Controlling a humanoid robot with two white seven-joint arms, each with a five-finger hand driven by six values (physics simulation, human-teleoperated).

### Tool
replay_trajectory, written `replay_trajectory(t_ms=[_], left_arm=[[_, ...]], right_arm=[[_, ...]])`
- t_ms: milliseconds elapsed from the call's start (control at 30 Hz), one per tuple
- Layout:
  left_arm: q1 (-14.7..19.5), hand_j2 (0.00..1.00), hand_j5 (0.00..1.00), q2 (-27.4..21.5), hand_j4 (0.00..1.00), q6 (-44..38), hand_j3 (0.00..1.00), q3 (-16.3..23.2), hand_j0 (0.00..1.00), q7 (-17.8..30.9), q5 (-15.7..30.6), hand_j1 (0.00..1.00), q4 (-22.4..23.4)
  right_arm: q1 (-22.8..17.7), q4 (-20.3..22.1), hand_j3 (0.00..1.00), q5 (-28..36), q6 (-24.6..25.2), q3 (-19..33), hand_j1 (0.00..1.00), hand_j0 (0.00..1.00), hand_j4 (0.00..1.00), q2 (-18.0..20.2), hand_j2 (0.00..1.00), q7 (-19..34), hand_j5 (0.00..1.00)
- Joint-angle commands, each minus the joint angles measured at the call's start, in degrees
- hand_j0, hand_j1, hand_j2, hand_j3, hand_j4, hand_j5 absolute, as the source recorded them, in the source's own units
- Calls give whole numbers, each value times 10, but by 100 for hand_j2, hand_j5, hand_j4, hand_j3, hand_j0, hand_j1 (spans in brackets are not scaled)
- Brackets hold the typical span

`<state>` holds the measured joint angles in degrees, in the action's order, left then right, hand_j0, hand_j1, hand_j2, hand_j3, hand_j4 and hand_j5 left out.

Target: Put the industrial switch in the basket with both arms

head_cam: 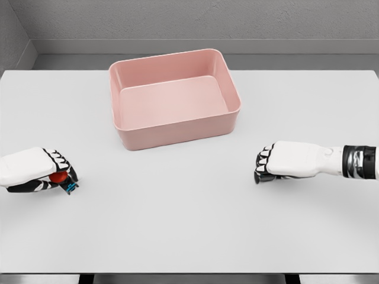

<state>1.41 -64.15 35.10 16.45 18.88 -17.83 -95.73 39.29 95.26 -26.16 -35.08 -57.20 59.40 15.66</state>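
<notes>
**Ana:** While the pink basket (pixel 175 97) sits empty toward the counter's (pixel 189 225) far edge, about midway along it, look down at the left edge: the left hand (pixel 47 173) has its fingers curled tight around something small, red with a blue bit poking out. That would be the industrial switch (pixel 63 180).

**Ben:** Agreed, the switch is in that fist, low over the counter near the left edge, well apart from the basket. And the right hand (pixel 273 163)?

**Ana:** Near the right edge, fingers curled in, nothing in them that I can see. It's hovering just above the surface.

**Ben:** So where are we on the job?

**Ana:** I'd say the pickup is done; the carry to the basket and the release are both left. The right hand hasn't joined in yet.

**Ben:** Any lettering, brand, label?

**Ana:** Nothing readable. The switch is mostly hidden by fingers and too small; the basket is plain.
</notes>
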Motion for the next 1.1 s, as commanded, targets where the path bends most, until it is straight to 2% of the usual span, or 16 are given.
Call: replay_trajectory(t_ms=[0,333,567,733,1067], left_arm=[[0,47,47,-3,47,-1,47,0,47,0,4,47,0],[7,47,47,-9,47,-1,47,-2,47,-1,17,47,-1],[44,47,47,-17,47,-1,47,-3,47,-1,46,47,-3],[55,47,47,-17,47,-1,47,-4,47,-1,55,47,-3],[72,47,47,-11,47,-1,47,-4,47,-1,71,47,-11]], right_arm=[[0,0,54,4,1,1,54,54,54,2,54,-1,54],[13,1,54,10,1,25,54,54,54,8,54,0,54],[34,1,53,11,1,30,53,53,53,12,53,-1,53],[35,0,53,11,1,30,53,53,53,11,53,0,53],[64,1,52,11,1,39,52,52,52,6,52,0,52]])
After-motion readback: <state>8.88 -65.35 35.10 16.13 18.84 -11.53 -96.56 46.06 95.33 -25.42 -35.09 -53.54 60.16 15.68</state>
